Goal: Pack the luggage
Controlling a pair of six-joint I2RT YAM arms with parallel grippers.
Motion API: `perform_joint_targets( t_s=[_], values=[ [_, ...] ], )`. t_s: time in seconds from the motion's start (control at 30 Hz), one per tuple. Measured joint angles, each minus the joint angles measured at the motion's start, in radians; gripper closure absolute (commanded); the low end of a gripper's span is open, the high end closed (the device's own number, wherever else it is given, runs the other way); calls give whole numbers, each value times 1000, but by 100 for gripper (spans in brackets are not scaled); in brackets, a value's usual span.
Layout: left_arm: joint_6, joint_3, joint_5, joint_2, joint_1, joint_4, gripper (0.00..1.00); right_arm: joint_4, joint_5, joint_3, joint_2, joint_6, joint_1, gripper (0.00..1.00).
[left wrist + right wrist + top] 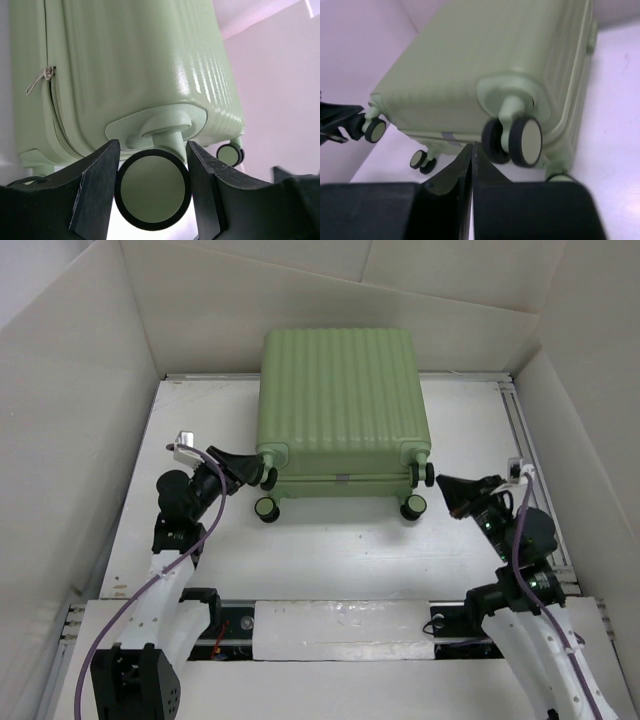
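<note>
The luggage (340,410), a pale green ribbed suitcase, lies flat and closed on the white table, its wheels toward the arms. My left gripper (254,460) is shut on the upper wheel at the near left corner. In the left wrist view that black-rimmed green wheel (153,189) sits between both fingers (95,185), with the luggage (130,65) and its zipper pull (40,80) above. My right gripper (443,483) is shut on nothing, just right of the near right wheels (424,473). In the right wrist view its tips (472,147) meet beside the twin wheel (526,141), apart from it.
Tall cardboard walls (80,390) enclose the table on the left, back and right. A metal rail (530,470) runs along the right edge. Two lower wheels (266,508) rest on the table surface in front of the luggage.
</note>
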Motion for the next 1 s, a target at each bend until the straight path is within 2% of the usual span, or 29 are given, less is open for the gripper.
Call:
perform_joint_targets(
  t_s=[0.17,0.3,0.4,0.47,0.5,0.53,0.57,0.6,0.63,0.67,0.7,1.0],
  values=[
    [35,86,-1,-21,4,-40,100,31,50,-294,-82,78,22,100],
    [36,124,47,-59,-5,-17,100,105,74,-423,-23,96,23,97],
    [38,130,67,-64,-5,-23,100,233,69,-428,119,95,23,67],
    [53,135,66,-63,-6,-51,100,336,55,-427,215,84,23,55],
    [68,143,61,-63,-5,-82,92,375,43,-425,264,77,23,53],
    [85,158,47,-61,-6,-122,76,413,31,-424,307,66,23,53],
    [106,177,30,-61,-6,-163,55,439,21,-422,343,55,23,52],
    [127,194,12,-60,-6,-198,21,461,16,-418,376,48,23,51],
    [143,210,-3,-60,-6,-230,10,486,11,-417,403,39,23,51],
    [159,223,-20,-60,-6,-261,4,513,10,-414,426,32,23,51],
    [179,232,-38,-61,-6,-288,0,534,10,-412,443,28,23,51],
    [306,229,-129,-67,-46,-427,0,705,6,-391,518,-56,23,49]
  ],
)
